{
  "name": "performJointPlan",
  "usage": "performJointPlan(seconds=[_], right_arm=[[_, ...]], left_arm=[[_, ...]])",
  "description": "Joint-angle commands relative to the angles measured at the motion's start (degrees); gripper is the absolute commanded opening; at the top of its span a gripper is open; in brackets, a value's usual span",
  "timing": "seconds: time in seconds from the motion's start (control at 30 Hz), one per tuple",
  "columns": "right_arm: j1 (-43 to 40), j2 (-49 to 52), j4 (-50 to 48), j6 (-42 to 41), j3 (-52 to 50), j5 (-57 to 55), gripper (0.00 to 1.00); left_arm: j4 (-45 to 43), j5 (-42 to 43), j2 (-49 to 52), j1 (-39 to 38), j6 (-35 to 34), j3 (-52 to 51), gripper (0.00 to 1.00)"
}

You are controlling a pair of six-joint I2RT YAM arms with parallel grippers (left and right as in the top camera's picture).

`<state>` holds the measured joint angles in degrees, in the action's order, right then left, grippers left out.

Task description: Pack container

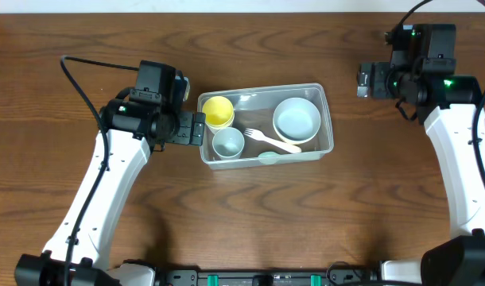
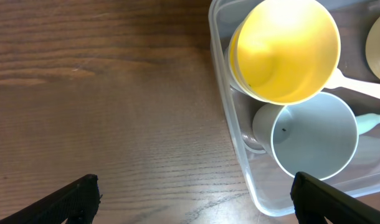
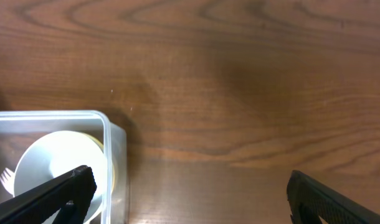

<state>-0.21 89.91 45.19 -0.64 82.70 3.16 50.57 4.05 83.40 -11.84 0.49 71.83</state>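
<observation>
The clear plastic container (image 1: 328, 127) sits at the table's middle. It holds a yellow cup (image 1: 218, 111), a pale blue cup (image 1: 227, 143), a white bowl (image 1: 296, 119) and a white fork (image 1: 271, 141). My left gripper (image 1: 196, 128) is open and empty just left of the container; in the left wrist view (image 2: 193, 198) its fingers straddle the container's corner (image 2: 230, 118), with the yellow cup (image 2: 283, 53) and blue cup (image 2: 314, 134) ahead. My right gripper (image 1: 362, 82) is open and empty, to the right of and beyond the container; its view (image 3: 187, 193) shows the container's end (image 3: 115, 162) and the bowl (image 3: 56, 162).
Brown wooden table (image 1: 242, 230) all round. A black cable (image 1: 79, 87) loops from the left arm over the table.
</observation>
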Motion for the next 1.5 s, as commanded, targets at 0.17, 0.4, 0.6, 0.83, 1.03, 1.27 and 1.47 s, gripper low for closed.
performJointPlan(seconds=[0.17,0.4,0.6,0.83,1.03,1.27,1.47], right_arm=[[-0.1,-6.1,3.7,-0.2,0.0,0.7,0.99],[-0.1,-18.4,4.5,-4.6,-4.9,-2.0,0.99],[2.0,-33.9,1.7,-5.9,-19.5,-7.7,0.99],[6.4,-54.7,2.6,-12.7,-34.3,-9.8,0.99],[7.0,-66.9,2.6,-12.6,-40.8,-13.7,0.99],[7.0,-68.2,3.4,-12.6,-41.1,-12.6,0.99],[7.0,-68.2,7.4,-12.6,-41.1,-12.6,0.99]], left_arm=[[0.7,-1.1,-10.1,1.2,0.8,0.5,0.98],[2.4,-1.1,-22.5,1.2,-0.3,-2.2,0.98],[2.0,-1.2,-36.1,1.2,-1.4,-10.1,0.98],[2.6,-6.8,-53.5,1.2,-7.8,-21.7,0.98],[2.2,-8.6,-60.1,1.2,-12.3,-25.4,0.98],[2.1,-8.6,-59.8,1.2,-12.2,-25.4,0.98],[2.1,-8.6,-59.8,1.2,-12.2,-25.4,0.98]])
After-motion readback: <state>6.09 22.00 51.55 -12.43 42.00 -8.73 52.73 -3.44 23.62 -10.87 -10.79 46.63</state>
